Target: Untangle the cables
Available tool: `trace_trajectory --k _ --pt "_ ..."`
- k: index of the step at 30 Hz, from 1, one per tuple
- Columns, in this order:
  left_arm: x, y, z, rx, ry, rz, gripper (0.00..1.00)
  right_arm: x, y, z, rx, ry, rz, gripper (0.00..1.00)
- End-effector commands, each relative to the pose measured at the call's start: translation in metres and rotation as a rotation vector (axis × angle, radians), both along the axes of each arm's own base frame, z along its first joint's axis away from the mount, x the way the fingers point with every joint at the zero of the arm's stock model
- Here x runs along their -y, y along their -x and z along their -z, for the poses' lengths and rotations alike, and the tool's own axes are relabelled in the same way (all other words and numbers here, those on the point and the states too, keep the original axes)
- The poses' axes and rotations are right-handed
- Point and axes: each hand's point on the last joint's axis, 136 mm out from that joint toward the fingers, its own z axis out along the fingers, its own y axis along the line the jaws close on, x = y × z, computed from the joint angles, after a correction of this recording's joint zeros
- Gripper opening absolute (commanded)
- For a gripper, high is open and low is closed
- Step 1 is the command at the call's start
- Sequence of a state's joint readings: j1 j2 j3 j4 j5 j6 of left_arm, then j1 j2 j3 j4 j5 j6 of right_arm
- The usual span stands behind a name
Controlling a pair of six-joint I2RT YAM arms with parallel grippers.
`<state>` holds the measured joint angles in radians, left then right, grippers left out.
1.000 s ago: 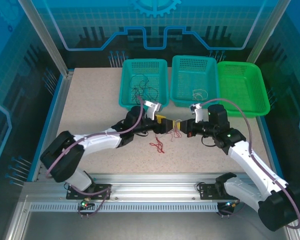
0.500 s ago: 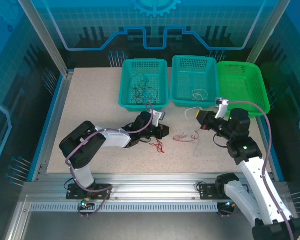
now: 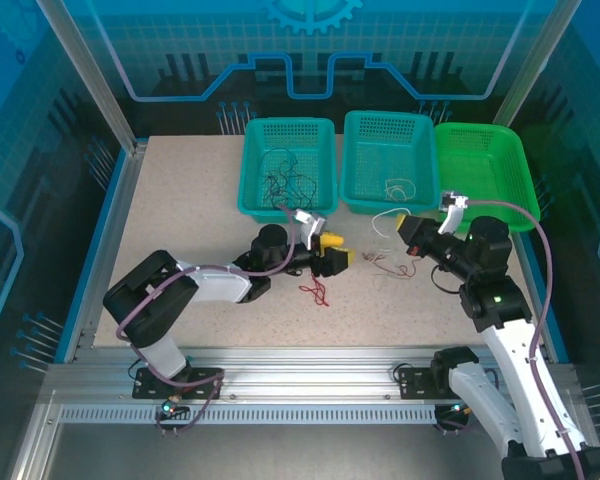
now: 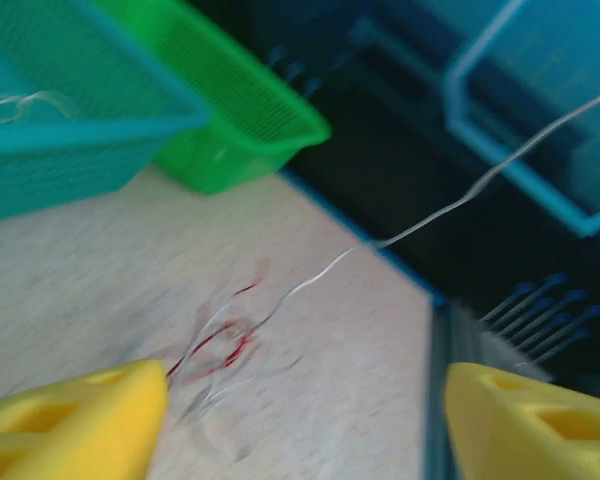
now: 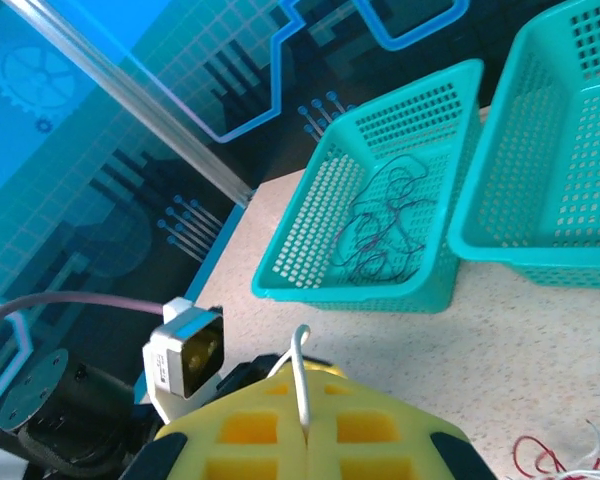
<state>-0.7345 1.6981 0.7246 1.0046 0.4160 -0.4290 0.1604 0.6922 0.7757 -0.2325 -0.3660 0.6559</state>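
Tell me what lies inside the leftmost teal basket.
A loose tangle of dark cables lies on the floor of the leftmost teal basket. How many strands, and whether any lie beneath others, cannot be told.

Speckled beige tabletop (image 3: 180, 220) with a blue edge strip (image 3: 108, 215), enclosed by translucent blue wall panels (image 3: 310, 50) printed with circuit and gear motifs. Silver aluminium posts (image 3: 87, 75) frame them, with slotted aluminium rails (image 3: 300, 385) in front. Lighting is even.

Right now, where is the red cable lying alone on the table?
In the top view, the red cable lies on the table, on the near side of the left gripper and left of the red-white tangle.
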Motion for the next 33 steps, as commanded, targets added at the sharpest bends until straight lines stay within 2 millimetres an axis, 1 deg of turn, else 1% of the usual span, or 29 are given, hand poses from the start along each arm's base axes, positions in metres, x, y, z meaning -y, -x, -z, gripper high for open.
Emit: trace_trajectory --k 1,4,7,8,9,10,11,12,14,15,16,17,18,20,21,22,23,25,26,28,29,30,32,33 --pt "0.028 0.020 -0.045 0.209 0.146 0.151 0.87 -0.014 0.008 -0.036 0.086 -0.044 -0.052 0.00" --pt "0.050 0.019 -0.045 0.260 0.183 0.176 0.90 -0.021 0.011 -0.050 0.110 -0.074 -0.063 0.00" --pt "0.073 0.017 -0.031 0.281 0.171 0.189 0.90 -0.025 0.010 -0.065 0.125 -0.111 -0.063 0.00" --pt "0.080 0.016 -0.025 0.271 0.157 0.194 0.89 -0.026 0.011 -0.075 0.137 -0.122 -0.062 0.00" --pt "0.085 0.015 -0.018 0.252 0.140 0.193 0.84 -0.024 0.010 -0.080 0.134 -0.126 -0.051 0.00" --pt "0.089 0.015 -0.011 0.237 0.118 0.191 0.75 -0.021 0.009 -0.085 0.123 -0.126 -0.029 0.00" --pt "0.092 0.016 -0.006 0.236 0.099 0.192 0.61 -0.018 0.008 -0.088 0.116 -0.121 -0.009 0.00" --pt "0.093 0.018 -0.005 0.248 0.089 0.186 0.44 -0.015 0.008 -0.091 0.115 -0.115 0.008 0.00" --pt "0.090 0.022 -0.010 0.277 0.084 0.166 0.00 -0.011 0.007 -0.090 0.102 -0.108 0.039 0.00" --pt "0.087 0.022 -0.015 0.285 0.090 0.154 0.00 -0.007 0.005 -0.086 0.092 -0.101 0.060 0.00" --pt "0.082 0.023 -0.025 0.297 0.109 0.137 0.00 -0.002 0.002 -0.077 0.063 -0.085 0.099 0.00" --pt "0.078 0.025 -0.037 0.315 0.132 0.125 0.00 0.008 -0.004 -0.061 0.013 -0.060 0.163 0.00" --pt "0.073 0.027 -0.048 0.330 0.153 0.116 0.00 0.019 -0.009 -0.040 -0.053 -0.027 0.237 0.00" --pt "0.067 0.031 -0.064 0.349 0.169 0.111 0.00 0.036 -0.016 -0.001 -0.158 0.045 0.330 0.00" --pt "0.065 0.033 -0.070 0.356 0.170 0.111 0.00 0.046 -0.017 0.022 -0.211 0.084 0.381 0.00" --pt "0.063 0.035 -0.074 0.360 0.171 0.110 0.00 0.056 -0.017 0.040 -0.259 0.108 0.434 0.01" --pt "0.061 0.036 -0.079 0.363 0.169 0.107 0.00 0.070 -0.013 0.072 -0.349 0.133 0.506 0.06" --pt "0.059 0.037 -0.079 0.363 0.139 0.107 0.00 0.090 -0.003 0.114 -0.471 0.138 0.594 0.14" --pt "0.059 0.037 -0.076 0.364 0.113 0.109 0.00 0.096 0.003 0.131 -0.518 0.129 0.612 0.19" --pt "0.060 0.038 -0.069 0.364 0.066 0.118 0.00 0.100 0.014 0.150 -0.566 0.107 0.612 0.27" --pt "0.060 0.038 -0.064 0.365 0.044 0.124 0.00 0.099 0.017 0.152 -0.559 0.109 0.593 0.32" --pt "0.060 0.039 -0.061 0.368 0.029 0.126 0.00 0.098 0.019 0.149 -0.535 0.122 0.573 0.36" --pt "0.061 0.040 -0.052 0.383 -0.016 0.142 0.00 0.094 0.023 0.132 -0.440 0.165 0.509 0.43" --pt "0.060 0.041 -0.047 0.388 -0.039 0.150 0.00 0.090 0.024 0.123 -0.385 0.185 0.471 0.44"
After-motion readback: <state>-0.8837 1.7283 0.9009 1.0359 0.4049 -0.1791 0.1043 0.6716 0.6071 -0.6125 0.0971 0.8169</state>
